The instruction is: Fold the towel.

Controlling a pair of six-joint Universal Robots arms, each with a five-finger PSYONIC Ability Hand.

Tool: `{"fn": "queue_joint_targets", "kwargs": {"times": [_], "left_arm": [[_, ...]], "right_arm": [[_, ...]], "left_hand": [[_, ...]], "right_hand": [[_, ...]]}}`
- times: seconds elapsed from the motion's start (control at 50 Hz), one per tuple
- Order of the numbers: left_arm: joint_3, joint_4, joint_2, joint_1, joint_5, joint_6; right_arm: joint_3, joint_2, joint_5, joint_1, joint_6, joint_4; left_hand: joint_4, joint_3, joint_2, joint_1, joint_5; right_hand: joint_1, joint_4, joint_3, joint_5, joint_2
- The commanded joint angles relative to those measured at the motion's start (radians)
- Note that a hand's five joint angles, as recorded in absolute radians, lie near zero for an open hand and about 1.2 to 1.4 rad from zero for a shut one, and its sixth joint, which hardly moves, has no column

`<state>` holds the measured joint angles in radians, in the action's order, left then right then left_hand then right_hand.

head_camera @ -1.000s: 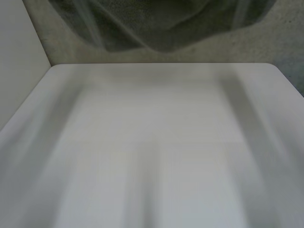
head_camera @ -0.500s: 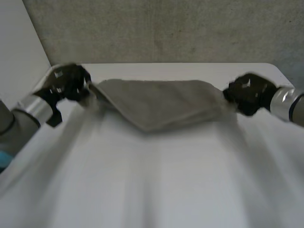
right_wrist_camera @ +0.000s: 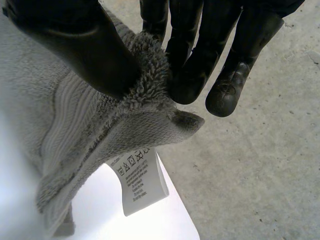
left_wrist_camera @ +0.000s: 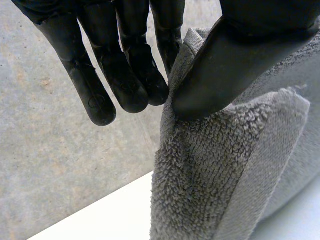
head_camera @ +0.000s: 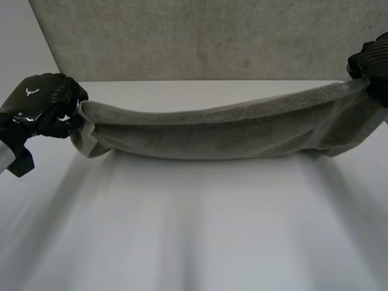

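Note:
A grey towel [head_camera: 224, 130] hangs stretched in the air between my two hands, sagging a little in the middle above the white table [head_camera: 194, 230]. My left hand [head_camera: 39, 103] is shut on the towel's left end; its wrist view shows the thumb [left_wrist_camera: 235, 60] pinching the towel [left_wrist_camera: 210, 170] against the fingers [left_wrist_camera: 125, 75]. At the far right my right hand [head_camera: 371, 60] is shut on the other end. In its wrist view the thumb [right_wrist_camera: 85, 45] and fingers [right_wrist_camera: 200, 55] pinch a corner of the towel [right_wrist_camera: 75, 135], with a white care label [right_wrist_camera: 140, 180] hanging below.
Grey concrete floor [head_camera: 200, 36] lies beyond the table's far edge. A pale wall [head_camera: 21, 54] stands at the left.
The hands have come nearer and spread further apart. The towel, bunched and sagging to a point half a second ago, is now pulled out into a long band.

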<state>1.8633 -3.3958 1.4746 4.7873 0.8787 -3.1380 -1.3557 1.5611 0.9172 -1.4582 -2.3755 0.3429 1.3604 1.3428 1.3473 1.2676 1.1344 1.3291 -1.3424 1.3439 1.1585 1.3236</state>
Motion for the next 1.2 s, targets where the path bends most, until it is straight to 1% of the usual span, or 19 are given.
{"fn": "queue_joint_targets", "kwargs": {"times": [0.02,0.3,0.42,0.46,0.52,0.56,0.62,0.68,0.72,0.74,0.78,0.8,0.82,0.84,0.88,0.96,1.0,1.12,1.2], "left_arm": [[-0.025,-0.010,0.006,-0.009,0.005,0.038],[-0.111,-0.007,0.090,-0.033,0.013,0.044],[-0.285,0.000,0.110,-0.066,0.049,0.072],[-0.418,0.009,0.166,-0.067,0.101,0.117],[-0.492,0.024,0.202,-0.073,0.128,0.147],[-0.603,0.067,0.236,-0.079,0.161,0.194],[-0.641,0.081,0.240,-0.096,0.163,0.222],[-0.636,0.079,0.239,-0.102,0.163,0.227],[-0.606,0.089,0.236,-0.107,0.160,0.227],[-0.605,0.089,0.236,-0.107,0.160,0.227],[-0.538,0.090,0.230,-0.109,0.155,0.222],[-0.538,0.090,0.230,-0.109,0.155,0.222],[-0.503,0.095,0.221,-0.107,0.151,0.217],[-0.503,0.095,0.220,-0.107,0.151,0.217],[-0.419,0.101,0.182,-0.104,0.122,0.213],[-0.328,0.101,0.136,-0.093,0.075,0.213],[-0.250,0.098,0.084,-0.090,0.039,0.211],[-0.170,0.098,-0.010,-0.067,0.023,0.213],[-0.138,0.105,-0.088,-0.052,0.020,0.216]], "right_arm": [[0.013,-0.007,0.009,0.001,-0.001,0.007],[0.081,-0.099,0.022,-0.008,-0.007,0.007],[0.290,-0.118,0.097,-0.070,-0.116,-0.008],[0.436,-0.183,0.135,-0.080,-0.198,-0.037],[0.517,-0.226,0.152,-0.091,-0.245,-0.056],[0.627,-0.274,0.175,-0.123,-0.333,-0.087],[0.682,-0.285,0.169,-0.142,-0.381,-0.072],[0.685,-0.292,0.167,-0.139,-0.378,-0.041],[0.658,-0.317,0.149,-0.136,-0.331,0.068],[0.658,-0.317,0.149,-0.136,-0.330,0.068],[0.586,-0.323,0.138,-0.146,-0.198,0.161],[0.586,-0.323,0.138,-0.146,-0.197,0.162],[0.551,-0.322,0.144,-0.149,-0.112,0.200],[0.550,-0.322,0.144,-0.149,-0.111,0.200],[0.465,-0.320,0.140,-0.142,0.008,0.266],[0.379,-0.303,0.132,-0.134,0.038,0.292],[0.307,-0.251,0.127,-0.132,0.050,0.292],[0.247,-0.180,0.111,-0.120,0.048,0.291],[0.221,-0.107,0.066,-0.059,0.041,0.297]], "left_hand": [[0.036,0.054,0.049,0.129,0.087],[0.036,0.054,0.049,0.129,0.087],[0.036,0.054,0.049,0.129,0.087],[0.036,0.054,0.049,0.129,0.087],[0.036,0.054,0.049,0.129,0.087],[0.036,0.054,0.049,0.129,0.087],[0.036,0.054,0.049,0.129,0.087],[0.036,0.054,0.049,0.129,0.087],[0.036,0.054,0.049,0.129,0.087],[0.036,0.054,0.049,0.129,0.087],[0.036,0.054,0.049,0.129,0.087],[0.036,0.054,0.049,0.129,0.087],[0.036,0.054,0.049,0.129,0.087],[0.036,0.054,0.049,0.129,0.087],[0.036,0.054,0.049,0.129,0.087],[0.036,0.054,0.049,0.129,0.087],[0.036,0.054,0.049,0.129,0.087],[0.036,0.054,0.049,0.129,0.087],[0.036,0.054,0.049,0.129,0.087]], "right_hand": [[0.067,-0.054,0.052,0.063,0.073],[0.067,-0.054,0.052,0.063,0.073],[0.067,-0.054,0.052,0.063,0.073],[0.067,-0.054,0.052,0.063,0.073],[0.067,-0.054,0.052,0.063,0.073],[0.067,-0.054,0.052,0.063,0.073],[0.067,-0.054,0.052,0.063,0.073],[0.067,-0.054,0.052,0.063,0.073],[0.067,-0.054,0.052,0.063,0.073],[0.067,-0.054,0.052,0.063,0.073],[0.067,-0.054,0.052,0.063,0.073],[0.067,-0.054,0.052,0.063,0.073],[0.067,-0.054,0.052,0.063,0.073],[0.067,-0.054,0.052,0.063,0.073],[0.067,-0.054,0.052,0.063,0.073],[0.067,-0.054,0.052,0.063,0.073],[0.067,-0.054,0.052,0.063,0.073],[0.067,-0.054,0.052,0.063,0.073],[0.067,-0.054,0.052,0.063,0.073]]}}
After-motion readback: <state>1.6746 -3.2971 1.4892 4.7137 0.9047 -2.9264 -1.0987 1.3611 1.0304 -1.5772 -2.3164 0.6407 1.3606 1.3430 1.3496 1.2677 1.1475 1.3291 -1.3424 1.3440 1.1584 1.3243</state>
